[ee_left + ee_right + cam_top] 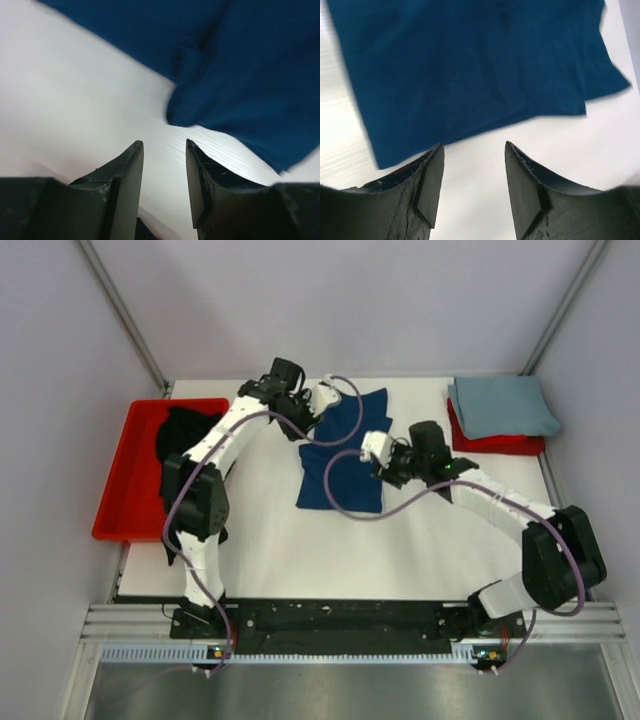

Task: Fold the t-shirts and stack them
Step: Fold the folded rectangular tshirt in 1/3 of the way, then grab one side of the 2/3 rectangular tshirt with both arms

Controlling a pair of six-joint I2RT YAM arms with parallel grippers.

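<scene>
— How is the cloth seen?
— A navy shirt [340, 455] is laid flat and loosely folded at the middle of the white table [400, 540]. A grey-blue shirt [503, 405] is folded at the far right, and a black shirt [180, 433] is bundled in the red tray [125, 490] at the left. Pale walls [330, 300] are seen around.
— And the grippers?
— The left gripper [164, 145] and the right gripper [474, 146] are parted, with nothing gripped, just beside the navy shirt's edges.

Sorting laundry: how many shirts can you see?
3: navy shirt mid-table, black shirt in the red tray, grey-blue shirt far right, on something red, maybe a fourth.
</scene>
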